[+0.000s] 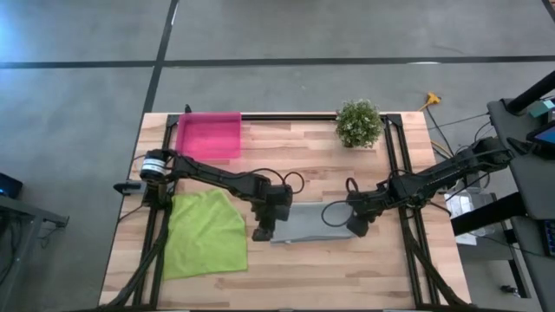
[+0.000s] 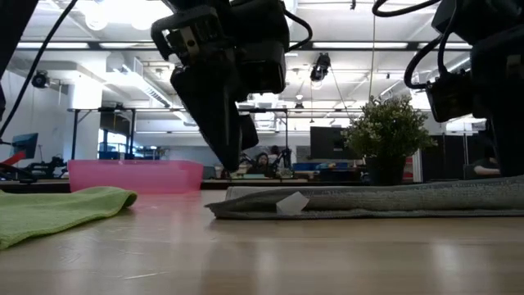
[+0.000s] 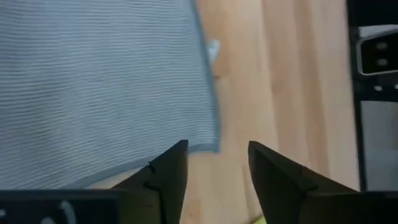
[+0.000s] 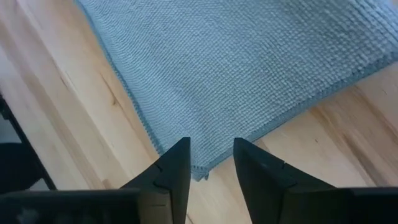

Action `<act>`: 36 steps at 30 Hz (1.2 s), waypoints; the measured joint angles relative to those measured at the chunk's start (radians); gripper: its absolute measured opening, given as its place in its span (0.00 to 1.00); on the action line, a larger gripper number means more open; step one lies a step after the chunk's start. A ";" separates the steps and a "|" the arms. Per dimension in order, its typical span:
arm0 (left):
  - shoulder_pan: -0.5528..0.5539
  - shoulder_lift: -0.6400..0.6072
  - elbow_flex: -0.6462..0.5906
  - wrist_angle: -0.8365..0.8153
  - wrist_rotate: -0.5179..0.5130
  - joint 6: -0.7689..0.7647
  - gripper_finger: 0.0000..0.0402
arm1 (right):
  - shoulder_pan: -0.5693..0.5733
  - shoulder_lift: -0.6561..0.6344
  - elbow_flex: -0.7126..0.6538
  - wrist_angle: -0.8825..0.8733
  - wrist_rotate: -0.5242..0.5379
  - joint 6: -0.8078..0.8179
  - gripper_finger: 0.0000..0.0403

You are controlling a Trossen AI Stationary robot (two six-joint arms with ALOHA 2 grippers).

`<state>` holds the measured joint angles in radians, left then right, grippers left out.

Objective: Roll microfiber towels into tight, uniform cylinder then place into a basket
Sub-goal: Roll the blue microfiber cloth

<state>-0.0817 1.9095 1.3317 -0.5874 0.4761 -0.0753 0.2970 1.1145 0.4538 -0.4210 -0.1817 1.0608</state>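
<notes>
The grey microfiber towel [image 1: 308, 224] lies flat on the table's middle as a folded strip, with a white tag [image 2: 291, 202] at its left end. My left gripper [image 1: 263, 232] hangs open just above that end; the towel's corner [image 3: 208, 140] lies beside its fingers. My right gripper [image 1: 357, 229] stands open over the strip's right end, its fingers on either side of the corner [image 4: 200, 169]. The lime green towel [image 1: 206, 232] lies spread out flat at the near left. The pink basket [image 1: 208, 134] rests on the far left of the table.
A small potted plant [image 1: 358, 121] stands at the far edge, right of the middle. Black rails [image 1: 395, 173] run along the table's sides and far edge. Bare wood lies between the grey towel and the near edge.
</notes>
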 joint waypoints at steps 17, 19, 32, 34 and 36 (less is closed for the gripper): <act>0.095 -0.187 0.017 0.004 -0.294 -0.031 0.39 | -0.001 -0.136 0.023 -0.044 0.081 0.140 0.39; 0.098 -0.197 0.017 0.005 -0.339 -0.019 0.39 | -0.001 -0.169 0.026 -0.057 0.121 0.110 0.40; 0.127 -0.212 0.016 0.005 -0.378 0.003 0.39 | 0.023 -0.230 0.026 -0.224 0.122 0.473 0.39; 0.127 -0.212 0.016 0.003 -0.377 0.006 0.39 | 0.028 -0.222 0.025 -0.223 0.122 0.604 0.38; 0.128 -0.212 0.016 0.003 -0.377 0.008 0.39 | 0.040 -0.208 0.024 -0.221 0.118 0.731 0.38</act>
<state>0.0460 1.6972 1.3476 -0.5840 0.0990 -0.0673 0.3374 0.9069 0.4778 -0.6419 -0.0639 1.7919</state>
